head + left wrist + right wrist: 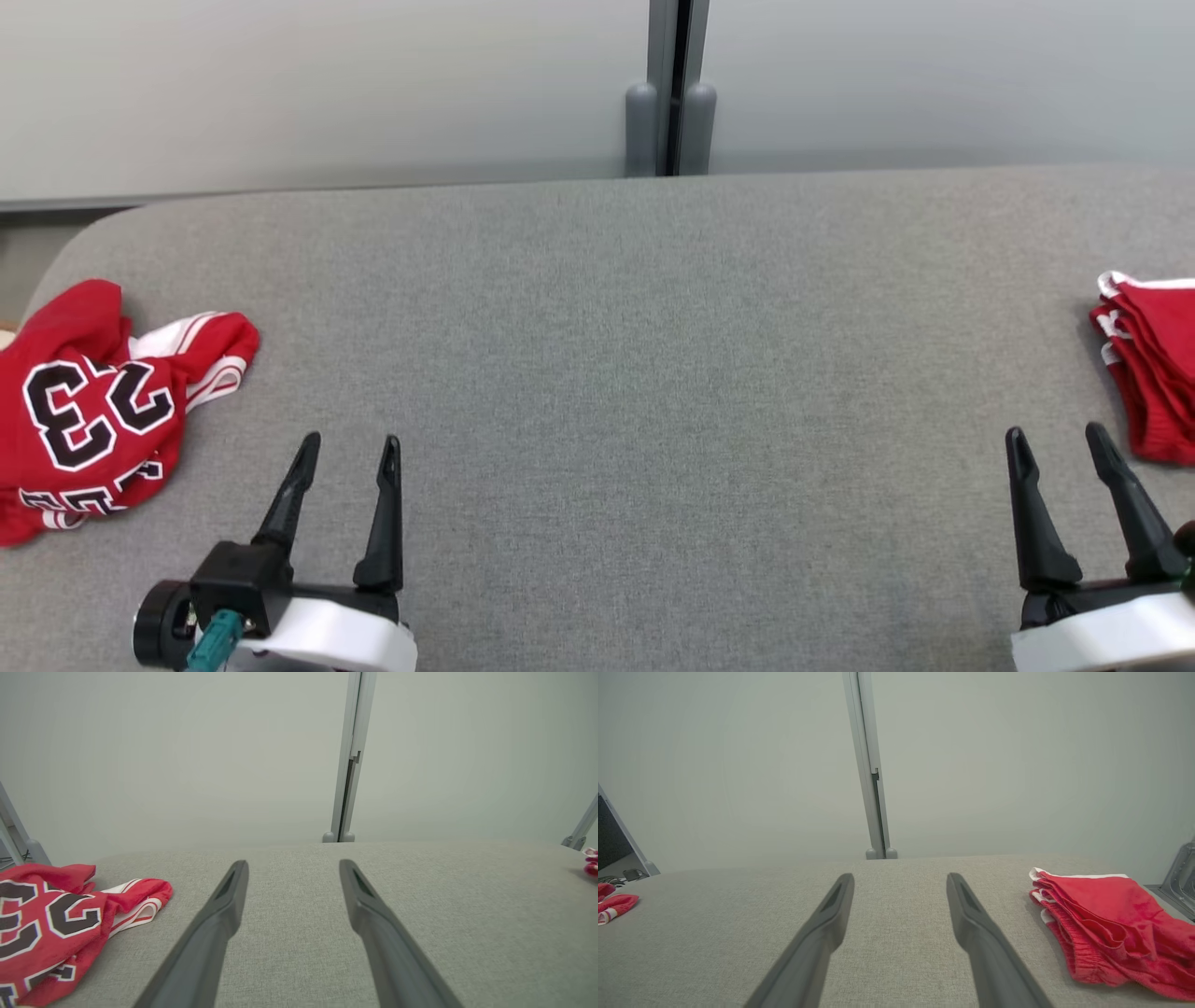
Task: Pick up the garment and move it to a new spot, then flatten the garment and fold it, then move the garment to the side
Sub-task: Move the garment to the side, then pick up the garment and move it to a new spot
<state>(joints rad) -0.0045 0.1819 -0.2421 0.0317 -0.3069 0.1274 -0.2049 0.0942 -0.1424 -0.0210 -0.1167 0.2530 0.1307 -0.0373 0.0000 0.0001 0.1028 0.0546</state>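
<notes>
A crumpled red garment (89,411) with black-and-white numerals and white trim lies at the table's left end; the left wrist view has it at the lower left (56,924), and the right wrist view catches a bit of it far left (614,904). My left gripper (350,453) is open just right of it, fingers apart over bare cloth (292,868), touching nothing. At the lower right my right gripper (1055,439) is open and empty too (901,882).
A stack of folded red garments (1153,373) sits at the table's right edge, just right of my right gripper (1115,924). The grey fabric table (616,355) runs to a pale wall with a grey post (670,89) behind its far edge.
</notes>
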